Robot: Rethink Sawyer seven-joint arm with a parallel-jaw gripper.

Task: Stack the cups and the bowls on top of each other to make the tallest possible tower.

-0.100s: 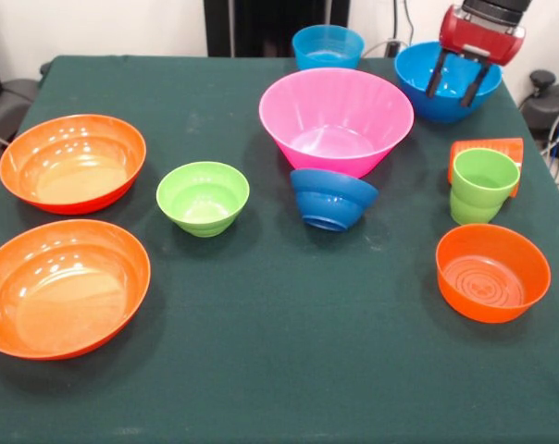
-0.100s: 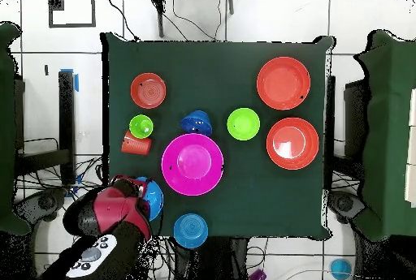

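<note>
My gripper (image 1: 455,88) hangs open over a sky blue bowl (image 1: 446,81) at the table's far right, its black fingers (image 1: 436,76) dipping into the bowl's mouth with nothing between them. The big pink bowl (image 1: 335,116) stands alone mid-table, and a small dark blue bowl (image 1: 333,199) leans tilted against its front. An upright lime green cup (image 1: 483,185) stands before an orange cup (image 1: 488,148) lying on its side. Nearby are a smaller orange bowl (image 1: 492,273), a lime green bowl (image 1: 203,196) and two wide orange bowls (image 1: 73,162) (image 1: 65,287). No tower is in view.
A second sky blue bowl (image 1: 328,46) sits at the far edge behind the pink bowl. In the overhead view the red arm (image 2: 114,212) covers part of the sky blue bowl (image 2: 153,200) at the table's corner. Cables lie beyond the table.
</note>
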